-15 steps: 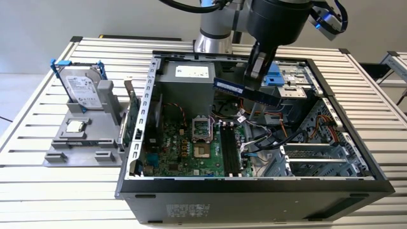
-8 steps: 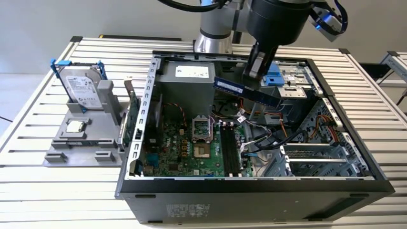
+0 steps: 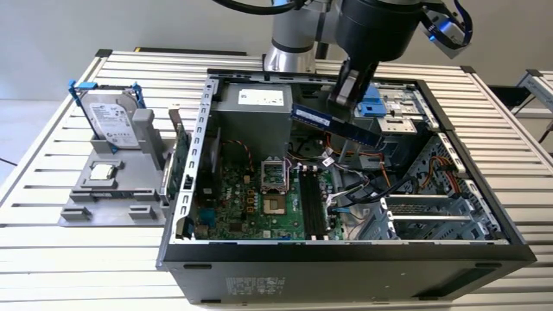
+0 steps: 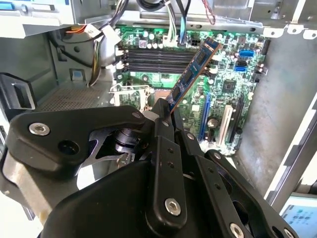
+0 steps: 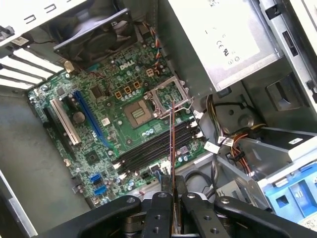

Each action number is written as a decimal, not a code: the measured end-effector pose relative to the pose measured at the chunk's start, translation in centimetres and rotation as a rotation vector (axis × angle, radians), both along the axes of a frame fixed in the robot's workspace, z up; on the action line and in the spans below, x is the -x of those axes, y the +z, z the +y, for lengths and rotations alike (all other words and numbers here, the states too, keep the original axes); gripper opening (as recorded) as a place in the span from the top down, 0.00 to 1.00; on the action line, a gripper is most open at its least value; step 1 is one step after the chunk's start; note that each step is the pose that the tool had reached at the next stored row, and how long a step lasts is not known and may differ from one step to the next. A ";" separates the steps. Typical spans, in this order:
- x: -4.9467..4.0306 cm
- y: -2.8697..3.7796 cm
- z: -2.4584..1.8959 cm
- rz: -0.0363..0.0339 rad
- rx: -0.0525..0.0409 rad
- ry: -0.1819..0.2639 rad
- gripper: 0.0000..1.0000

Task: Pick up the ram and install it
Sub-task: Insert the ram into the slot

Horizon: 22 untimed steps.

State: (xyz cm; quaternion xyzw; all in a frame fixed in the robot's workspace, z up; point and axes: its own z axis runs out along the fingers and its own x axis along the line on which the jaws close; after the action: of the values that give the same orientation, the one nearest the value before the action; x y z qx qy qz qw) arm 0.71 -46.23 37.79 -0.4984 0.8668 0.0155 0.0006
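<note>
Far on the exterior view's left, on the slatted table (image 3: 52, 246): a grey holder (image 3: 129, 210), with a silver hard drive (image 3: 114, 123) in a blue frame upright at its back and a small square processor chip (image 3: 103, 172) flat in a recess in front.

Just to the right, an open computer case (image 3: 346, 251), its inside facing up. In its left half, a green motherboard (image 3: 242, 207) lying flat, with a grey power supply (image 3: 255, 107) behind. On the board, an open processor socket (image 3: 272, 178), and just right of that a row of dark memory slots (image 3: 313, 201).

Further right and higher, the ram (image 3: 337, 124): off the board, in the air over the middle of the case, tilted, lower end toward the exterior view's right. Clamped between the fingers of the gripper (image 3: 343, 97), pinched tight on it, below the dark arm (image 3: 380, 26).

In the second wrist view, ram (image 4: 194, 72) slanting out from the fingertips (image 4: 161, 115), above the board and apart from the slots (image 4: 153, 55). In the first wrist view, ram (image 5: 171, 144) edge-on, a thin line out of the gripper (image 5: 172, 198), not seated in the slots (image 5: 153, 146).

Right of the ram in the exterior view, a tangle of cables (image 3: 363, 175) inside the case.
</note>
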 end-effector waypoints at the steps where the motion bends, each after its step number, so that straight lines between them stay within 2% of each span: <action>1: 0.00 0.00 0.00 0.0000 0.0000 -0.005 1.00; 22: 0.00 0.00 0.00 0.0000 -0.0001 -0.115 1.00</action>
State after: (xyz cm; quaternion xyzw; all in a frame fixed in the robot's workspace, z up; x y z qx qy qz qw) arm 0.72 -46.23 37.79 -0.4479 0.8940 0.0154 0.0015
